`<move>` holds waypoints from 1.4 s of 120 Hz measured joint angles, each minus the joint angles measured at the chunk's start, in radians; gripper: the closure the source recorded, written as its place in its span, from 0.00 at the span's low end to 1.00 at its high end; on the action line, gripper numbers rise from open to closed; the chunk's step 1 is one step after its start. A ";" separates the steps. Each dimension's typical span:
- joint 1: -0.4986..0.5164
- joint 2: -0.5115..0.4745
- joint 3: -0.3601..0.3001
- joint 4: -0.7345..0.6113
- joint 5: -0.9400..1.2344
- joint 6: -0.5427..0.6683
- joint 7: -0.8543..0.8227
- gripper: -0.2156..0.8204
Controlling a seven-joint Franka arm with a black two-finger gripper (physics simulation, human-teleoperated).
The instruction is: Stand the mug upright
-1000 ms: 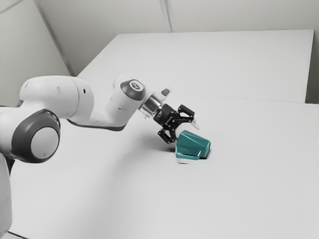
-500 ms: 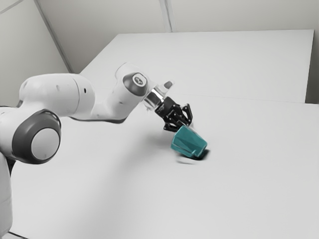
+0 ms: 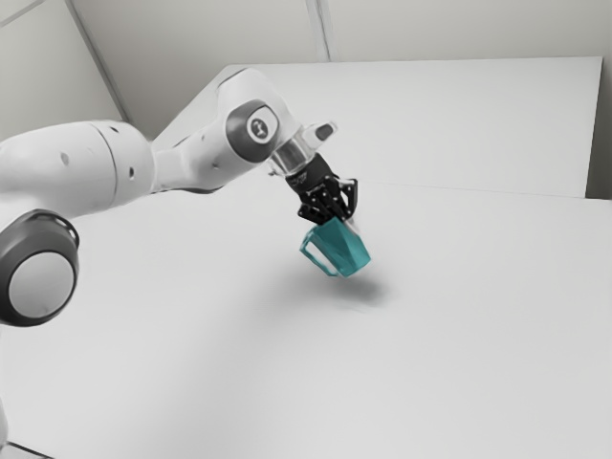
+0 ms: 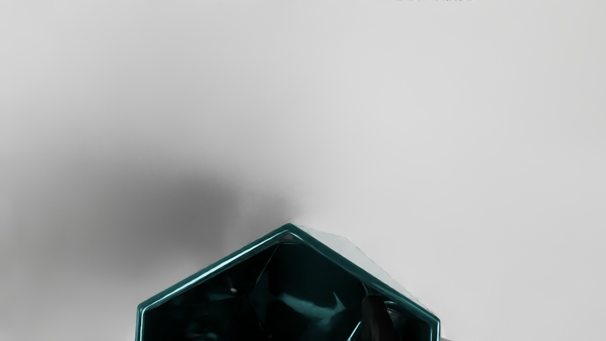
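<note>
"What is gripped?"

"The wall of the mug (image 3: 345,251) is clamped in the jaws of the gripper (image 3: 337,220), one finger (image 4: 378,319) being seen inside the mouth."

"And where is it held?"

"Above the table (image 3: 478,335), well in from its far edge, tilted, with the handle (image 3: 315,262) toward the exterior view's left."

"Which step is in hand?"

"Righting in the air, it is judged. The base should be turned squarely down before the mug is lowered and released."
</note>
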 joint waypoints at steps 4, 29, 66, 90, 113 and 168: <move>-0.001 -0.026 0.000 -0.014 0.066 -0.001 -0.013 0.96; -0.001 -0.176 0.000 -0.144 0.411 -0.004 -0.094 0.97; 0.010 -0.330 0.027 -0.359 0.600 0.071 -0.177 0.97; 0.036 -0.325 0.058 -0.418 0.627 0.149 -0.200 0.97; 0.048 -0.310 0.062 -0.463 0.626 0.201 -0.214 0.97; 0.048 -0.245 0.062 -0.494 0.605 0.263 -0.240 0.97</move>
